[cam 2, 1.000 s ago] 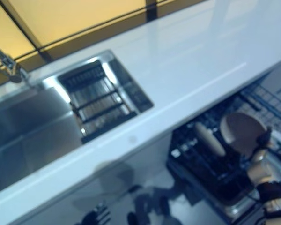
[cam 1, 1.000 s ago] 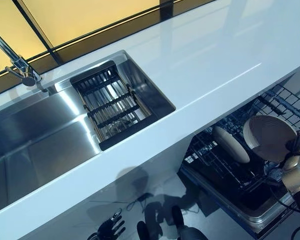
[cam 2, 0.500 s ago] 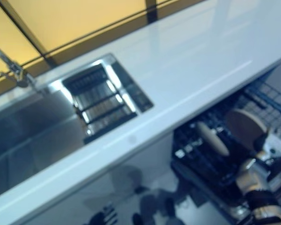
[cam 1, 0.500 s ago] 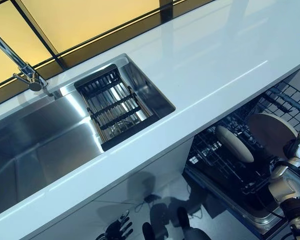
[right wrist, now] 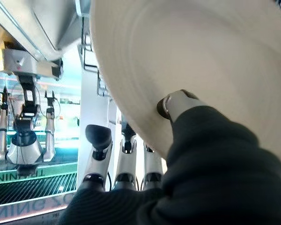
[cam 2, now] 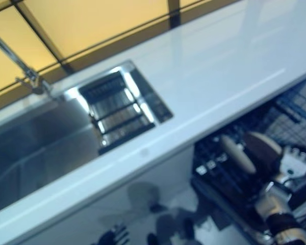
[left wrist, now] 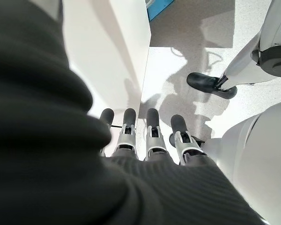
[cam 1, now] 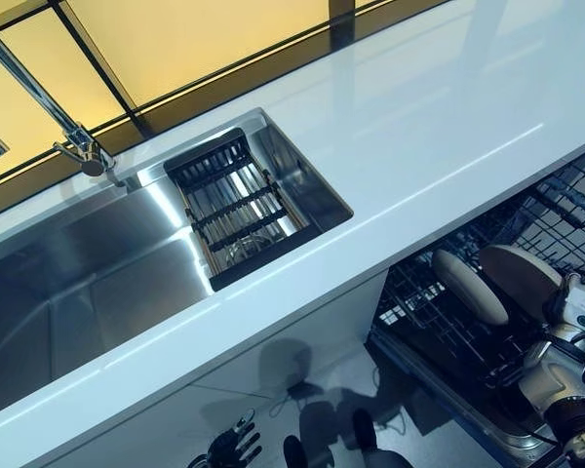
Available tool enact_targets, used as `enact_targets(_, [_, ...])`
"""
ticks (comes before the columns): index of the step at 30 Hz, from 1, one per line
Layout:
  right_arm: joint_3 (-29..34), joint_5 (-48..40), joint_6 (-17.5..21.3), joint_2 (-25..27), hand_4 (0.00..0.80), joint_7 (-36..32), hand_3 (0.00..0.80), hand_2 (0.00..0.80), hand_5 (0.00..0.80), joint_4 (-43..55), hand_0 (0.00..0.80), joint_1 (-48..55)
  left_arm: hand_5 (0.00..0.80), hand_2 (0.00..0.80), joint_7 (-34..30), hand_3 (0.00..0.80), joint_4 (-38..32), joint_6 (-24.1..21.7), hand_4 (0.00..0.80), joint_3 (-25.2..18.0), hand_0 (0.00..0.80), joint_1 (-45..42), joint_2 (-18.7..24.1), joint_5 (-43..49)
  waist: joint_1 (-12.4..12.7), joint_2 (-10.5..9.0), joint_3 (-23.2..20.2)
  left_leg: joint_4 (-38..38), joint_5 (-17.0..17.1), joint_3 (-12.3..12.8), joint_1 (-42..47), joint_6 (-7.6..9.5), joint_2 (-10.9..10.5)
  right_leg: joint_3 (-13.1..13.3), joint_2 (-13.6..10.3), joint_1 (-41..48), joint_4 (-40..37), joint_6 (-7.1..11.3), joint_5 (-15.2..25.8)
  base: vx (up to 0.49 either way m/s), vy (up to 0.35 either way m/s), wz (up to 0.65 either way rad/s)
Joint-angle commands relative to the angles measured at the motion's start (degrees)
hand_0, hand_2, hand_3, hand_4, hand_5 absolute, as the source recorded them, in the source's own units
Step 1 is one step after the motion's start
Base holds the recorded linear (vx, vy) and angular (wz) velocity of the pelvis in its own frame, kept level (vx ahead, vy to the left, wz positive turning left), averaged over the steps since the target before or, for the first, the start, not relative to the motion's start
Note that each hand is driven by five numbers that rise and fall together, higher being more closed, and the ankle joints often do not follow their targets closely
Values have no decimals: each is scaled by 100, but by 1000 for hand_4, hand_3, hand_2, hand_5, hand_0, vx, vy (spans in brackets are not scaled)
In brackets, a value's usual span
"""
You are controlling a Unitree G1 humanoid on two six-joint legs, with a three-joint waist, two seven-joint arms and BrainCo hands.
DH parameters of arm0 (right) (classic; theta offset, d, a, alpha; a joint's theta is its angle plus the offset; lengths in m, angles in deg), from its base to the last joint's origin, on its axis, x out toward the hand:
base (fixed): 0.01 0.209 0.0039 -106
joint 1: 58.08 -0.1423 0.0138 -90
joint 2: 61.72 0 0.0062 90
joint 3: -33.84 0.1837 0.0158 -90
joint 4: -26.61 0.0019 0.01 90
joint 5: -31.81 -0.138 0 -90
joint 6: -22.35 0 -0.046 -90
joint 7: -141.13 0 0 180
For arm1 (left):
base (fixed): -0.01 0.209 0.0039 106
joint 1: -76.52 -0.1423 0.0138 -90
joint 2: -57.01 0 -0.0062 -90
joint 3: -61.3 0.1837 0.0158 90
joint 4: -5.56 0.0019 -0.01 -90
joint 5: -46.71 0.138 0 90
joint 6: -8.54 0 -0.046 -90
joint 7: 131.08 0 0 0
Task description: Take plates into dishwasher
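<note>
A beige plate (cam 1: 468, 286) stands on edge in the dishwasher's lower rack (cam 1: 419, 307), under the counter at the right. Just right of it is a second beige plate (cam 1: 519, 276), held by my right hand (cam 1: 577, 312). In the right wrist view the thumb (right wrist: 175, 101) presses on that plate's face (right wrist: 201, 56) and the fingers (right wrist: 126, 161) reach behind its rim. My left hand (cam 1: 229, 450) hangs low by the floor with straight fingers (left wrist: 152, 133) and holds nothing.
A white counter (cam 1: 419, 136) runs across the view. It holds a steel sink (cam 1: 78, 283) with a black drain basket (cam 1: 236, 203) and a faucet (cam 1: 73, 136). The pulled-out rack juts into the floor space at the lower right.
The view has shifted slightly. My right hand has lowered the held plate and turned it more edge-on, closer to the standing plate in the rack. The left hand stays low.
</note>
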Motion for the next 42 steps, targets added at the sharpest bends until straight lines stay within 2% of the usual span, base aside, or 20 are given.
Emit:
enact_targets(1, [-246, 375, -239, -67, 800, -195, 800, 800, 800, -469, 800, -389, 0, 0, 8, 0, 165, -24, 0, 249, 0, 157, 59, -159, 187, -404, -297, 19, -516, 65, 144, 314, -218, 87, -53, 37, -4, 247, -364, 0, 0, 0])
enact_targets(9, [-675, 522, -703, -107, 800, -829, 800, 800, 800, -994, 800, -801, 0, 0, -70, 0, 201, 15, 0, 300, 0, 201, 122, -86, 306, -360, -289, 19, -471, -15, 91, 312, -234, 5, -95, 12, -4, 241, -347, -4, -2, 2])
enact_targets(20, [-918, 602, -864, -211, 800, -1894, 800, 800, 800, -1422, 800, -1112, 0, 0, -75, 0, 221, 111, 0, 290, 0, 260, 172, -14, 406, -376, -339, 19, -440, -115, 84, 308, -250, -48, -113, 39, -4, 222, -350, 0, 0, 5])
enact_targets(29, [-864, 386, -860, -175, 794, -2205, 794, 794, 794, -1236, 794, -1151, 0, 0, -98, 0, 222, 77, 0, 231, 0, 309, 201, 8, 399, -478, -316, 19, -436, -137, 73, 314, -231, -24, -92, 39, -4, 210, -339, 0, 0, 0])
enact_targets(30, [-841, 284, -867, -162, 201, -2163, 201, 201, 201, -1173, 201, -1153, 0, 0, -92, 0, 206, 68, 0, 218, 0, 310, 202, -4, 395, -488, -314, 19, -436, -134, 74, 315, -227, -12, -87, 38, -4, 208, -335, 0, 0, 0])
enact_targets(31, [-799, 209, -867, -153, 0, -2157, 0, 0, 0, -1111, 0, -1149, 0, 0, -88, 0, 195, 52, 0, 206, 0, 305, 206, -11, 386, -493, -305, 19, -437, -130, 77, 313, -223, -2, -86, 39, -4, 208, -333, 0, 0, 0])
enact_targets(42, [-270, 184, -951, 8, 0, -2224, 0, 0, 0, -208, 0, -997, 0, 0, -95, 0, 135, -154, 0, 50, 0, 227, 213, -33, 268, -593, -244, 19, -465, -69, 120, 328, -201, 115, -36, 59, -4, 191, -328, 0, 0, 0])
